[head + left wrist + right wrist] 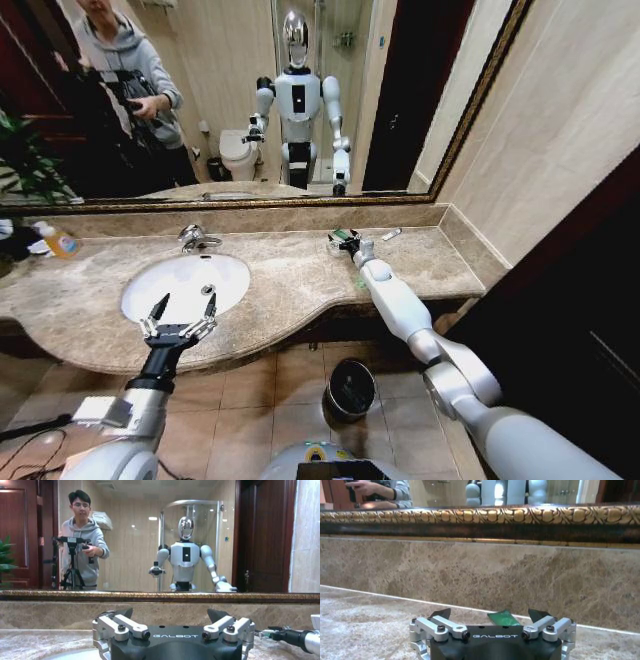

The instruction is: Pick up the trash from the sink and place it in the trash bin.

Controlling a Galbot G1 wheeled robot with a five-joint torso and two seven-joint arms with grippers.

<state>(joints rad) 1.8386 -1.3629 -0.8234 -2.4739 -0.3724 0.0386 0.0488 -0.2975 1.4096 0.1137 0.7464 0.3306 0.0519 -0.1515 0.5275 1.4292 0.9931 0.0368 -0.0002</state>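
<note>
- The clear bottle with the orange label (58, 241) stands at the far left of the worktop (290, 275), against the back wall and well apart from both arms; it is not litter, so I judge it is meant to stay there.
- The left gripper (180, 318) hangs over the near rim of the sink (150, 275), its jaws spread apart and empty. It looks parked, waiting while the other arm works.
- The basin looks bare apart from its drain, with the tap (194, 238) behind it, so the litter to be cleared lies on the stone to the right rather than in the bowl.
- The trash bin (351, 387) sits on the tiled floor below the worktop's front edge, between the two arms, probably so either arm can drop things into it.
- The right gripper (343, 239) reaches to the back of the worktop near the mirror. In the right wrist view its jaws stand released, with the small green piece (504, 618) lying between the tips, not yet pinched.
- Just beyond it, further right, a small white packet (391, 234) rests on the stone near the wall.
</note>
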